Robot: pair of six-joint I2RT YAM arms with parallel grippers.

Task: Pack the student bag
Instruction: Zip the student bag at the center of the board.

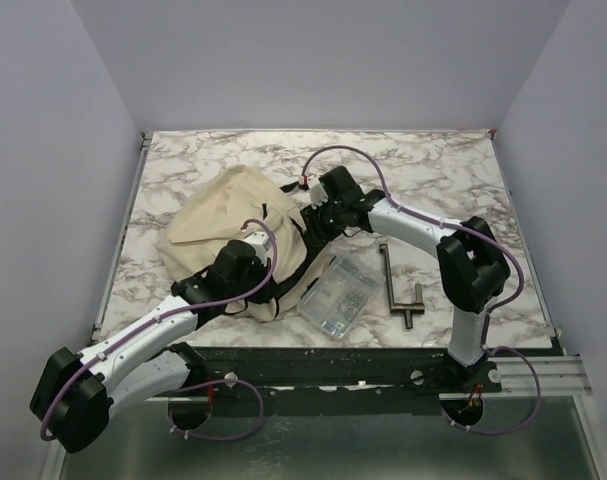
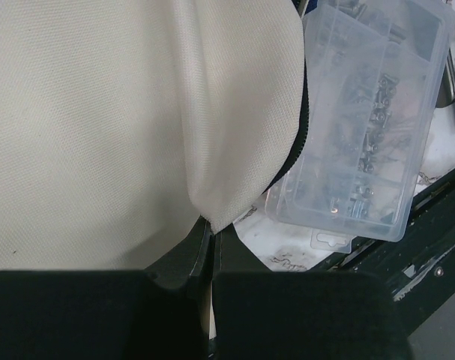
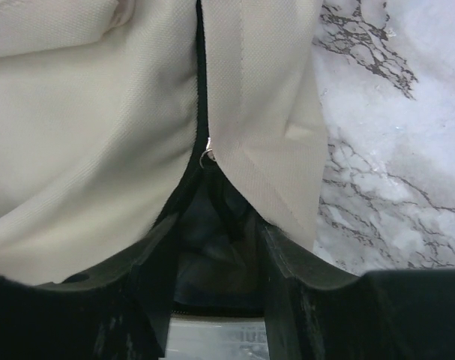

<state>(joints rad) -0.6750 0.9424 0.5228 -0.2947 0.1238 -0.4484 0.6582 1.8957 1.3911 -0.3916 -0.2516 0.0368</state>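
Note:
The student bag (image 1: 228, 215) is a cream fabric backpack lying crumpled left of the table's middle. My left gripper (image 1: 255, 248) is at its near side, shut on a fold of the bag's cream fabric (image 2: 234, 150), which is pinched at the tips of the left gripper (image 2: 208, 229). My right gripper (image 1: 313, 210) sits at the bag's right side. In the right wrist view the right gripper (image 3: 216, 232) stands open, its fingers (image 3: 148, 259) spread at the mouth of the bag's black zip line, just below the metal zip pull (image 3: 206, 157). Dark lining shows between them.
A clear plastic box of small metal parts (image 1: 338, 295) (image 2: 369, 112) lies just right of the bag's near corner. A metal T-handled tool (image 1: 391, 283) lies further right. Marble tabletop (image 1: 433, 170) (image 3: 396, 112) shows behind and right. Walls close in three sides.

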